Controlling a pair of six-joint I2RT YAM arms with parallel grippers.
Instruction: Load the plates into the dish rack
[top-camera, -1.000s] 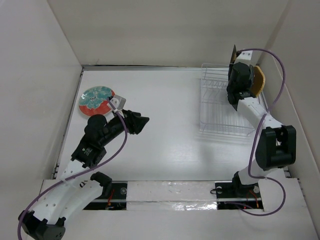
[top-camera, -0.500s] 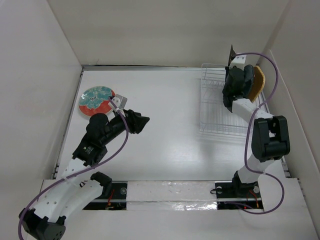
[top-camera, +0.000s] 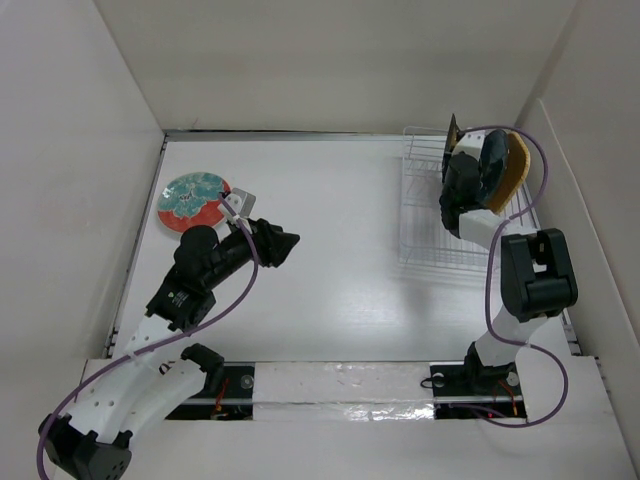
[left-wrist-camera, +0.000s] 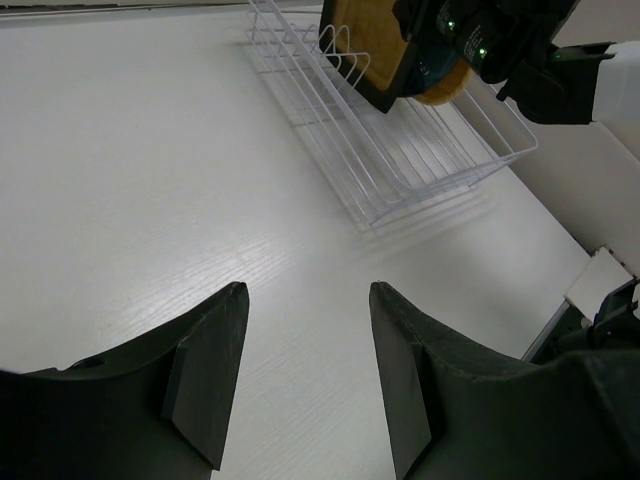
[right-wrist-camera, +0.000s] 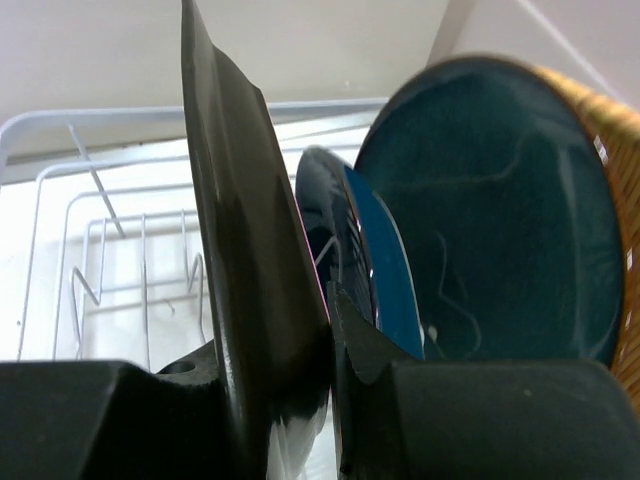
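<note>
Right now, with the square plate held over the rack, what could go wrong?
The mustard square plate, pinched by one edge in the right end effector, hangs almost against the dark blue plate; lowering it may knock that one. It is tilted, so it may miss a slot of the dish rack.

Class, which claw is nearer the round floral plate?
Left. The left claw is close by the floral plate; the right claw is far across at the dish rack, gripping a square plate.

The desk's (top-camera: 340, 270) middle lies open. The rack (top-camera: 430, 240) in the far right corner has free near slots; standing plates (right-wrist-camera: 480, 220), the right gripper (right-wrist-camera: 295, 385) and its clamped square plate (right-wrist-camera: 240, 200) crowd its far end. A round plate (top-camera: 190, 198) sits by the left edge.
</note>
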